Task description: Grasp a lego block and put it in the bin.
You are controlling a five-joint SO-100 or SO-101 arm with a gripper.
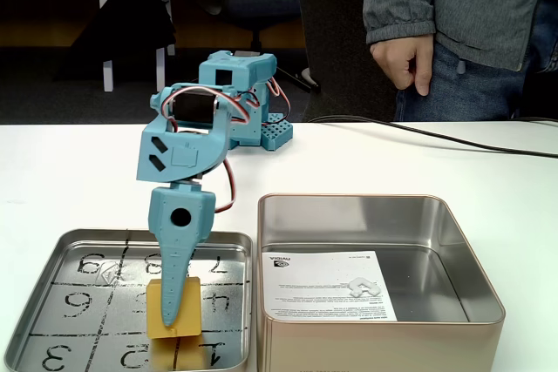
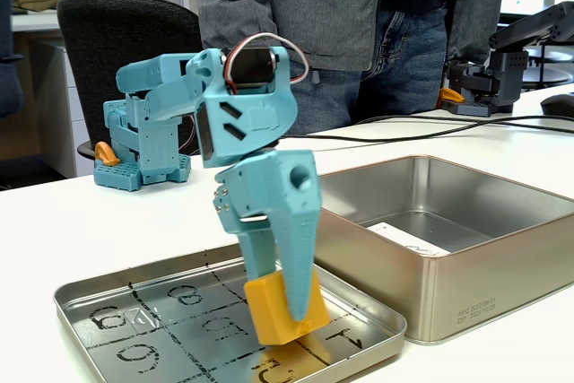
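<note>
The arm reaches down over the shallow tray [image 1: 52,254] w/ the numbered grid, and the gripper [image 1: 171,318] is at the yellow block [image 1: 185,309]. In both fixed views the long pointed finger lies across the block's face; in a fixed view the block [image 2: 280,311] sits tilted, one lower edge raised off the tray floor [image 2: 108,298], so it looks clamped between the fingers rather than resting free. The second finger is mostly hidden behind the block, but the gripper [image 2: 289,298] reads as closed on it.

Key relation: the block is right at the fingertips, no gap left to close. What matters now is the bin [image 1: 471,241], the deep silver tin w/ a white paper sheet [image 1: 327,285] on its floor. It stands just beside the tray, to the right of the gripper in both fixed views, walls touching or nearly so. Its wall is clearly higher than the tray rim, so the block probably needs lifting above that edge before swinging across, approx. sideways along the table.

A person [image 1: 453,32] stands behind the table, hand hanging, well apart from the arm.
</note>
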